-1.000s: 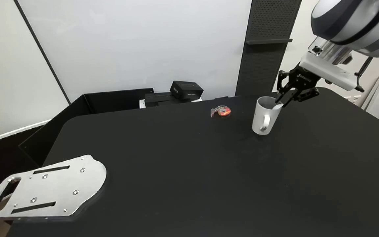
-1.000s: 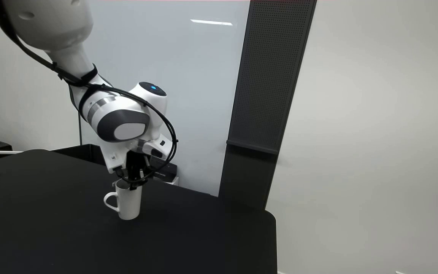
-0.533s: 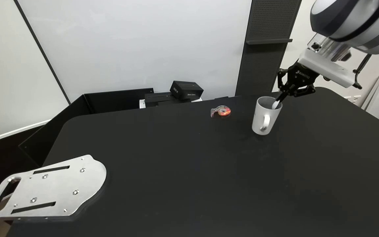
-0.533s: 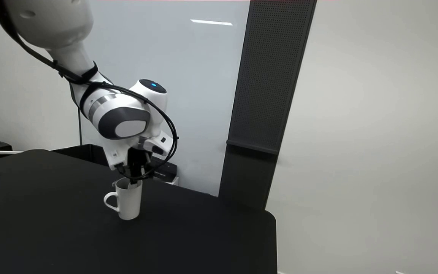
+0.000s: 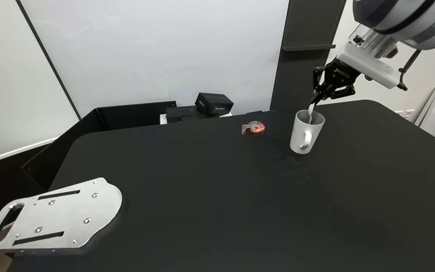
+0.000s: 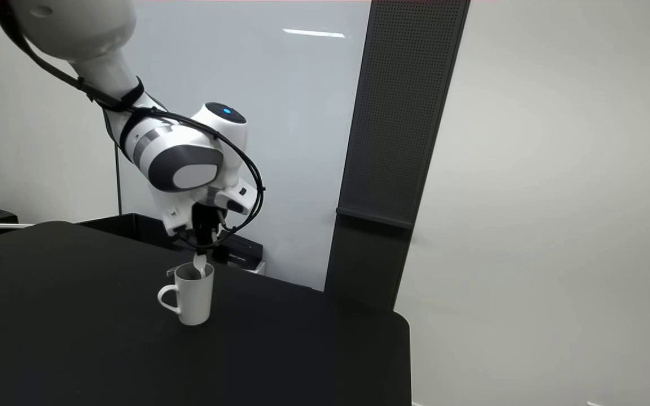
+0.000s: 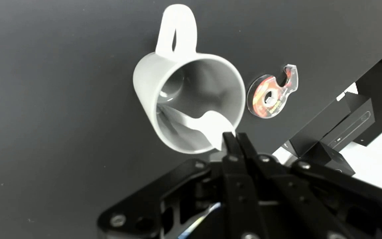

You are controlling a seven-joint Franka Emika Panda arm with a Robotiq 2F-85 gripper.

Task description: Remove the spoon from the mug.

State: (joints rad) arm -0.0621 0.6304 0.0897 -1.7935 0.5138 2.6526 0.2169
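Gripper holds the wide end of the white spoon in a narrow pinch — its jaws stand nearly together — while the thin stem reaches down inside the mug, which stands upright on the black table. I judge that the step in hand is the pulling out: the grasp looks made, but the spoon is not yet free of the rim. The next move, I think, must raise it along its own length, gently, so that the stem does not catch the wall and drag the mug.
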